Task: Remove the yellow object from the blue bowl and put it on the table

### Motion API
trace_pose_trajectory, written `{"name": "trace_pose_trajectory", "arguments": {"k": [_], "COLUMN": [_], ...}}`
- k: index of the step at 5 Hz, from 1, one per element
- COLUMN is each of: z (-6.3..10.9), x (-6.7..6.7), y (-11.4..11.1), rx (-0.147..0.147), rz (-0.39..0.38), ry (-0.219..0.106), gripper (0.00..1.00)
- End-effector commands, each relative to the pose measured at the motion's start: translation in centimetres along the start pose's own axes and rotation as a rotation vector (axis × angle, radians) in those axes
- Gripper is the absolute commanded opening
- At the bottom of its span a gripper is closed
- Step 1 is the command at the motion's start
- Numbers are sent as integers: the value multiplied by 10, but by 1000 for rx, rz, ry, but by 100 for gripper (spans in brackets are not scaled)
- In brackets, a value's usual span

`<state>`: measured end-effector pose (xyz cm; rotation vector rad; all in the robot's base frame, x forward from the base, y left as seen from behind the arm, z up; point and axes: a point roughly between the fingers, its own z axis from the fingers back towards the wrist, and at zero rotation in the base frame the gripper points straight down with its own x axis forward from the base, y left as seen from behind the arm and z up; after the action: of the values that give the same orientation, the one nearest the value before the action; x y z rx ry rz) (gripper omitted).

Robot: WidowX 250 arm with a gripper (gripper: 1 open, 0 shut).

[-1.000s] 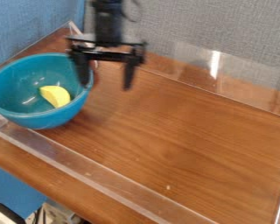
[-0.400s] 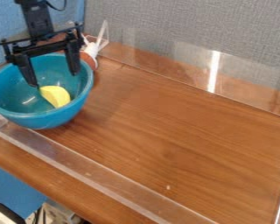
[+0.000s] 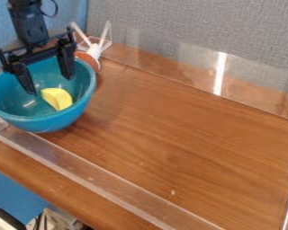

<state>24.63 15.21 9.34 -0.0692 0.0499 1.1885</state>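
The blue bowl (image 3: 26,111) sits at the left end of the table (image 3: 183,135), close to its front edge. Inside it, right of centre, lies the yellow object (image 3: 58,98), small and curved. My gripper (image 3: 44,80) hangs over the bowl pointing straight down. It is open, with its two dark fingers (image 3: 24,79) spread wide and nothing between them. The fingertips reach below the bowl's far rim, just above and behind the yellow object, apart from it.
A small orange-and-white thing (image 3: 90,57) lies behind the bowl by the back wall. Clear acrylic walls (image 3: 219,67) run along the table's edges. Bare wood stretches to the right of the bowl.
The gripper has swung left from beside the bowl's right rim to over the bowl, rolled about its axis and sunk a little. It stays open. The yellow object has not moved.
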Motion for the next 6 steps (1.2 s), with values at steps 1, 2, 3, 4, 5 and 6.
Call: {"name": "trace_pose_trajectory", "arguments": {"k": [1,2,3,4,5,6], "z": [3,2,3,9,14,18], "x": [11,18,24,21,20,20], "y": [0,-2,-4,-7,-10,-11], "rx": [-13,-19,-28,-42,-59,-78], "rz": [45,71,93,94,99,102], "ry": [-33,-31,-31,-32,-36,-40], "gripper": [100,100,100,100,100,100]}}
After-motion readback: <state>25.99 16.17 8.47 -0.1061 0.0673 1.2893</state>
